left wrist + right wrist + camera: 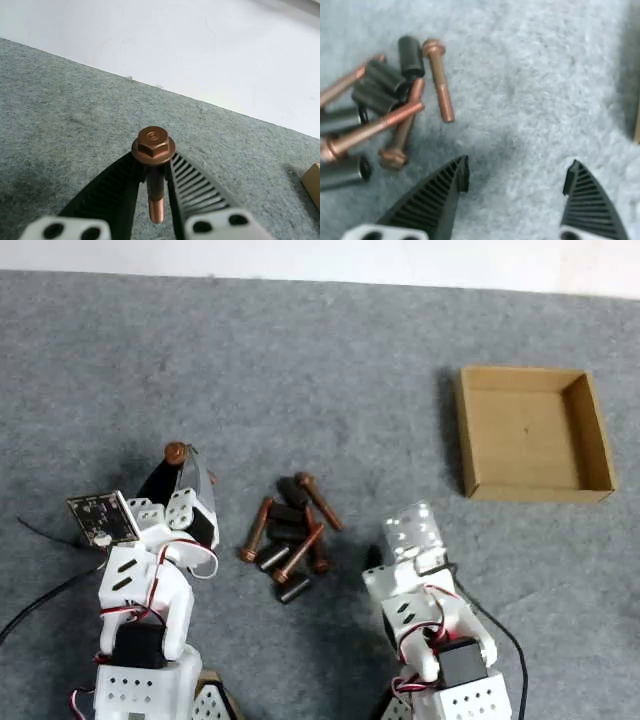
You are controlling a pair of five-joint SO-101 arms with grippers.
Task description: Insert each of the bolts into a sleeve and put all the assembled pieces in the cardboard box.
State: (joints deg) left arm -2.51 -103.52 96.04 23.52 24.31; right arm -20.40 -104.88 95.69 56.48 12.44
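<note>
At the table's left, the left gripper [178,462] pinches a bolt [154,146] by its shank, the head just past the fingertips. Between the arms lies a pile [290,538] of copper bolts [440,80] and dark sleeves [411,55], several touching or crossed. The right gripper [519,165], its jaws spread wide, hangs over grey mat [330,370] just beside the pile. The box [530,430] sits well apart, at far right.
</note>
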